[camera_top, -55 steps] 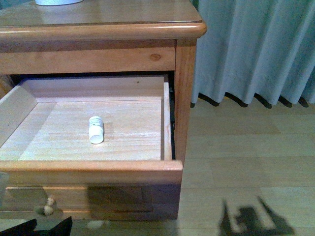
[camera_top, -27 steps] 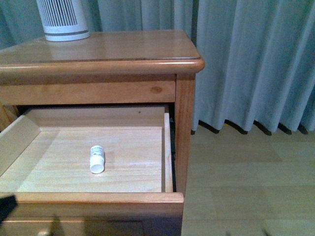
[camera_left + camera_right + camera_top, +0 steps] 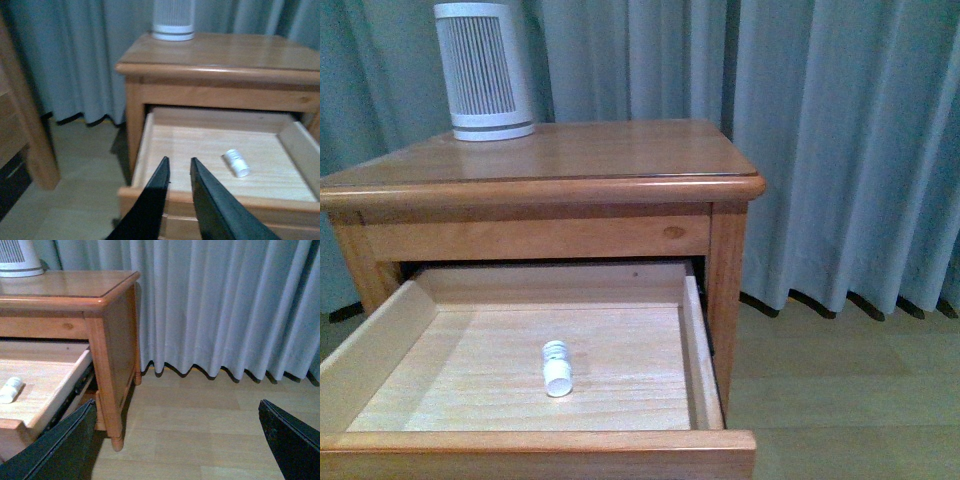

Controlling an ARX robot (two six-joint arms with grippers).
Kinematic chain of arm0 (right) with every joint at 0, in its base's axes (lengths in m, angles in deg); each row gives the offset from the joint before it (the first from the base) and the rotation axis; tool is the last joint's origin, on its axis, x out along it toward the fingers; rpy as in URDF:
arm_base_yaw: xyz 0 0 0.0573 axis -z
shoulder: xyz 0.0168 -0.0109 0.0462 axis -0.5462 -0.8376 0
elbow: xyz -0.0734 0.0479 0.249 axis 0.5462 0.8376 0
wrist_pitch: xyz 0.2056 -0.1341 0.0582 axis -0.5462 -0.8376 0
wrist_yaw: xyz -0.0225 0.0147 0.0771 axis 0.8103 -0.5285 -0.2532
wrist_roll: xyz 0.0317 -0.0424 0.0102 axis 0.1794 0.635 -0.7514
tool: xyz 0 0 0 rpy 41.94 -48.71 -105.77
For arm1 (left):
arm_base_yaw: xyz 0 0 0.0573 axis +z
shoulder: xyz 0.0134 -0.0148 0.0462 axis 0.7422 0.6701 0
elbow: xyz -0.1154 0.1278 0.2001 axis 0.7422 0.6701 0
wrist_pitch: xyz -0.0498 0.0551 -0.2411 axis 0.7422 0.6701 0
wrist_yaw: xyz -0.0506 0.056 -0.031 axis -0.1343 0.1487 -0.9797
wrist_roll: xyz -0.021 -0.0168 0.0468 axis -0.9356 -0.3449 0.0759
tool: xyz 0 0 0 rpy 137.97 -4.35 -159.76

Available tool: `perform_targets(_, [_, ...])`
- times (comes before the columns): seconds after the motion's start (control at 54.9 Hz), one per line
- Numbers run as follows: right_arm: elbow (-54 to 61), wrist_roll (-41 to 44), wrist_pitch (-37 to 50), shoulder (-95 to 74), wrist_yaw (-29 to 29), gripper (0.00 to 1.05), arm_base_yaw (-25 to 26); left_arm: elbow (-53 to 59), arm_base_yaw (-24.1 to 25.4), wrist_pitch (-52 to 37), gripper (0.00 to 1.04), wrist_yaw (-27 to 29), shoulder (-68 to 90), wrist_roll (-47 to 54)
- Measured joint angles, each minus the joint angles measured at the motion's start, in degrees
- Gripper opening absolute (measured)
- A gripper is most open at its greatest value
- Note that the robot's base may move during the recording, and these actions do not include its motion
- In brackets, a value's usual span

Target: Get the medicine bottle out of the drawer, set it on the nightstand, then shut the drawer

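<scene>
Currently at pick-up step: tiny white ribbed-cap plastic medicine bottle (image 3: 557, 368) lies on its side in the open pale-wood drawer (image 3: 520, 445) of the reddish-brown wooden nightstand (image 3: 570, 160). Left gripper (image 3: 180, 167) before drawer front, fingers narrowly apart, empty; right gripper (image 3: 176, 405) spread wide. Next, likely: reach in, straddle bottle.

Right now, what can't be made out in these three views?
Front view: the front panel and knob of the drawer, cut off by the bottom edge.
All views: any label on the medicine bottle, too small and blurred.
Left wrist view: the upper part of the white ribbed device, cut off by the frame edge.
</scene>
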Motion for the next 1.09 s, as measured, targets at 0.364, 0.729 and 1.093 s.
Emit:
perform_targets(0.364, [0.00, 0.02, 0.02, -0.02, -0.22, 0.98, 0.02, 3.61, 1.01, 2.45, 0.04, -0.20, -6.95, 0.35])
perform_targets(0.729, [0.00, 0.02, 0.02, 0.07, -0.33, 0.98, 0.02, 7.45, 1.03, 1.99, 0.04, -0.31, -10.21, 0.35])
perform_targets(1.093, [0.00, 0.02, 0.02, 0.07, -0.24, 0.98, 0.02, 7.50, 1.03, 1.99, 0.04, -0.46, -10.45, 0.37])
